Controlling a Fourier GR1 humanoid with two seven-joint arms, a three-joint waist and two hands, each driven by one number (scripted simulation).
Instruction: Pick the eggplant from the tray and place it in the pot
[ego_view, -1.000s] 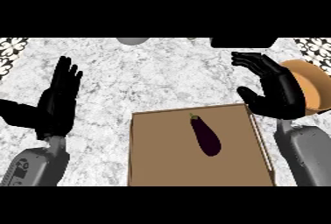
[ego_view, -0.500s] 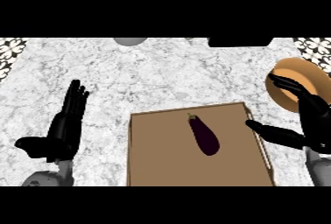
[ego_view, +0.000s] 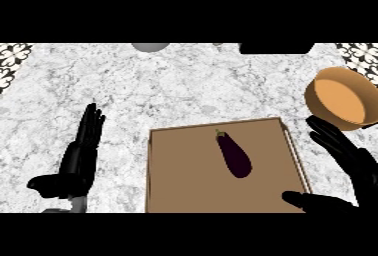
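While the eggplant (ego_view: 233, 155) is left lying on the tray (ego_view: 177, 175), long axis running away from the robot, it is flanked nearer by the open right hand (ego_view: 347, 170), left of which it lies; the pot (ego_view: 341, 97) is found just beyond that hand.

White-and-grey marbled counter (ego_view: 184, 85) fills the view; patterned black-and-white tile (ego_view: 13, 52) shows at both upper corners

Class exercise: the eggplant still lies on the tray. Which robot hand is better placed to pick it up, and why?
The right robot hand. It is open beside the tray's right edge, nearer the eggplant, and the pot sits on that same side. The left robot hand rests open on the counter, left of the tray.
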